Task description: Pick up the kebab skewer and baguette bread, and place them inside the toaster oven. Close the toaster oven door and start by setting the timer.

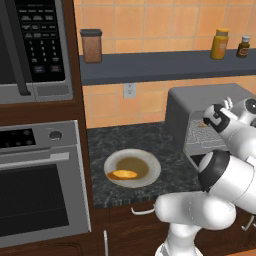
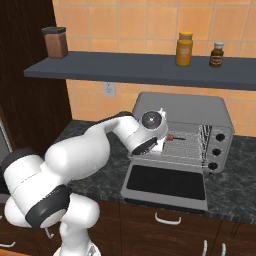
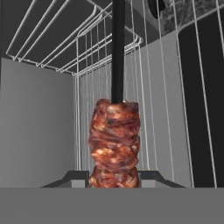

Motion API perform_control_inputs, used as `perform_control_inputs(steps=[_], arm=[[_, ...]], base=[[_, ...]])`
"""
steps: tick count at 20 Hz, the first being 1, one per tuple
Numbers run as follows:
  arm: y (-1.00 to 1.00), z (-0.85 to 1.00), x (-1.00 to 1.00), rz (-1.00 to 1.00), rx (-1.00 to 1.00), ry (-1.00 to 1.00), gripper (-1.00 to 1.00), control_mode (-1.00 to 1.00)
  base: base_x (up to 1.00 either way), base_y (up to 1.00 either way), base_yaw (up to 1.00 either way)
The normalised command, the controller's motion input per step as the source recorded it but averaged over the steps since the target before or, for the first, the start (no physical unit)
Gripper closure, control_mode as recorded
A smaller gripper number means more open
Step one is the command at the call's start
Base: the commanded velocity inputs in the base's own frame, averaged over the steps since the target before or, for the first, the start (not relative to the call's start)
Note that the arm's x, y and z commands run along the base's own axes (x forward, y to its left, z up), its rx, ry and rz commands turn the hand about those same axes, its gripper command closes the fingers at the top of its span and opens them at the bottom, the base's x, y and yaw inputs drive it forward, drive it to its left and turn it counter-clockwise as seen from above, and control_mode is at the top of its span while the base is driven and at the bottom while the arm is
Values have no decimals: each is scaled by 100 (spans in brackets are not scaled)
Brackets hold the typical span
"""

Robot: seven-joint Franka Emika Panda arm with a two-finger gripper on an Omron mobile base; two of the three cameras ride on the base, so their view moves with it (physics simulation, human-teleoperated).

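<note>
My gripper [image 3: 113, 179] is shut on the kebab skewer [image 3: 114, 140], whose reddish-brown meat sits between the two fingertips while its dark stick points away over the wire rack. The hand [image 2: 159, 141] reaches into the toaster oven [image 2: 180, 107], holding the kebab skewer [image 2: 175, 137] just above the rack. The toaster oven door [image 2: 165, 184] lies folded down flat and open. The baguette bread [image 1: 123, 174], a small golden loaf, rests on a white plate [image 1: 150, 162] on the dark counter, left of the toaster oven [image 1: 200, 97].
A microwave [image 1: 35, 45] and a built-in steel oven [image 1: 40, 190] stand to the left. A shelf [image 2: 140, 72] above carries a brown jar [image 2: 55, 42] and two bottles [image 2: 184, 48]. Three knobs [image 2: 217, 150] sit on the toaster oven's right side.
</note>
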Motion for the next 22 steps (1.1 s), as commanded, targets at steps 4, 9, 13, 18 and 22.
perform_control_inputs(steps=[4,9,13,18,22], arm=[[0,-1,24,0,0,0,100,-100],[0,-5,26,0,0,0,100,-100],[0,-14,24,1,0,0,100,-100],[0,-2,4,0,0,0,100,-100],[0,0,0,0,0,0,100,-100]], base=[[0,0,0],[0,0,0],[0,0,0],[0,0,0],[0,0,0]])
